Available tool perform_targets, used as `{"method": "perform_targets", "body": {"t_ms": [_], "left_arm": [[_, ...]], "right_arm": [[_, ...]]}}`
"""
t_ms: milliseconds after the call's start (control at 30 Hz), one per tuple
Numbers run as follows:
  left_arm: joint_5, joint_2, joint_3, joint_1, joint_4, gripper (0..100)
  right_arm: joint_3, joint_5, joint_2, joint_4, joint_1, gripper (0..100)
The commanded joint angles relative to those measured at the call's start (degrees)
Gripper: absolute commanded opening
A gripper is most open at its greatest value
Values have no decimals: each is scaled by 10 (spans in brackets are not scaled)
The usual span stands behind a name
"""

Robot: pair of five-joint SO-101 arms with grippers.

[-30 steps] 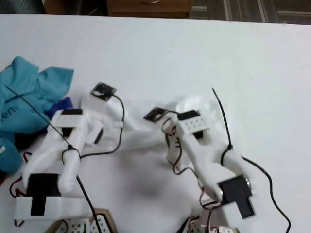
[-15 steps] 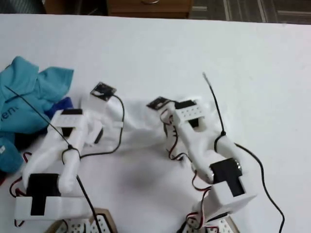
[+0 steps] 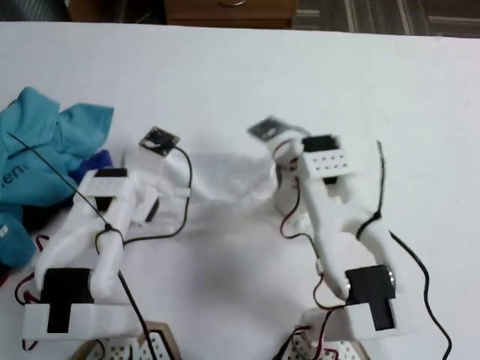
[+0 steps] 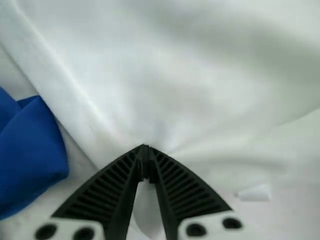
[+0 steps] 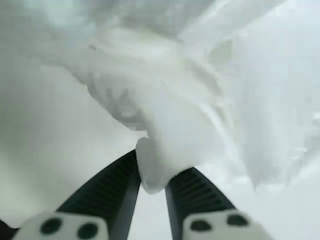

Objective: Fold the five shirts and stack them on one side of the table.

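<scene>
White shirt (image 3: 225, 180), midway between the desk's (image 3: 390, 90) side edges, sits clamped in left jaws and right jaws, seemingly mid-fold; next, carry just the right end toward the desk's far side.

High cam: fixed, up above arms' base end, looks down over table (image 3: 225, 67), both arms in frame.
L wrist cam: v. close, sights along left gripper (image 4: 144, 152) onto white shirt (image 4: 190, 75).
R wrist cam: v. close too, along right gripper (image 5: 159, 167), same shirt.
All 3 share white shirt; high + L share blue shirt (image 4: 25, 145).
</scene>
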Motion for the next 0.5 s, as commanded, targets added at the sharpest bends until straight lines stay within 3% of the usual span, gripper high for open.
{"method": "perform_targets", "body": {"t_ms": [0,467], "left_arm": [[1,-9,-2,2,-10,26],[1,-9,-1,2,-10,26]], "right_arm": [[-82,11,-14,10,27,18],[-428,6,301,18,39,23]]}}
